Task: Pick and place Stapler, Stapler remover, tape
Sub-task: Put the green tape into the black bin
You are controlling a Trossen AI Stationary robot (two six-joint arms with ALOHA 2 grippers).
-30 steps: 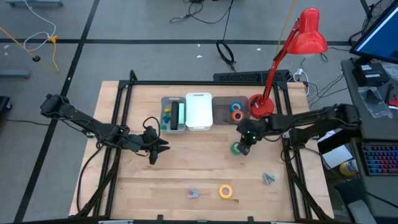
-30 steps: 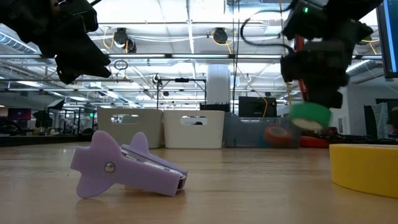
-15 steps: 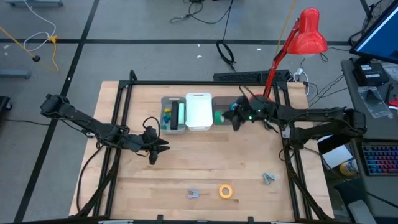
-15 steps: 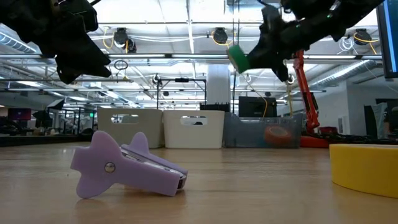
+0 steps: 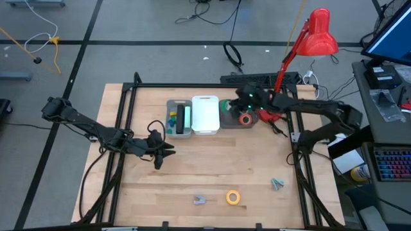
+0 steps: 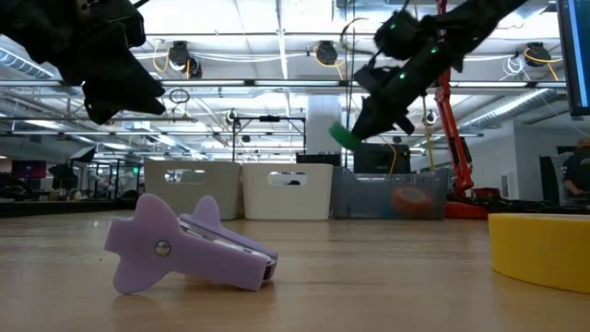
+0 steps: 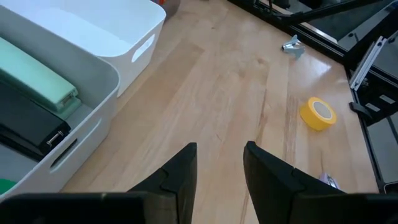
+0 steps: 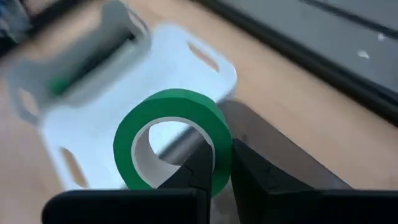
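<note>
My right gripper (image 5: pixel 231 106) is shut on a green tape roll (image 8: pixel 171 140), high over the line of bins near the table's far edge, about where the white bin (image 5: pixel 205 122) meets the clear grey bin (image 5: pixel 232 123). An orange tape roll (image 5: pixel 245 119) lies in the clear bin. A green stapler (image 7: pixel 37 74) and a black one lie in the grey bin (image 5: pixel 172 131). A yellow tape roll (image 5: pixel 233 197) lies flat near the table's front edge, with a purple staple remover (image 6: pixel 184 244) to its left. My left gripper (image 7: pixel 219 165) hangs open over the table's left half, holding nothing. My right gripper pinches the wall of the green ring (image 8: pixel 222 152) between its two fingers, one finger (image 8: pixel 200 167) in the hole and the other outside. The fingers come slanting down from the table's right. The roll is lifted clear, standing on edge at the fingertips (image 6: pixel 346 136).
A grey staple remover (image 5: pixel 277 185) lies at the front right. A red desk lamp (image 5: pixel 318 35) stands at the far right corner, its base beside the clear bin. Bare wood spans the table's middle (image 5: pixel 218 163).
My right gripper has risen from the table's right middle and swung toward the far edge and left, tipping from pointing down to a shallower slant. The green roll went with it, from just above the wood to high over the bins.
</note>
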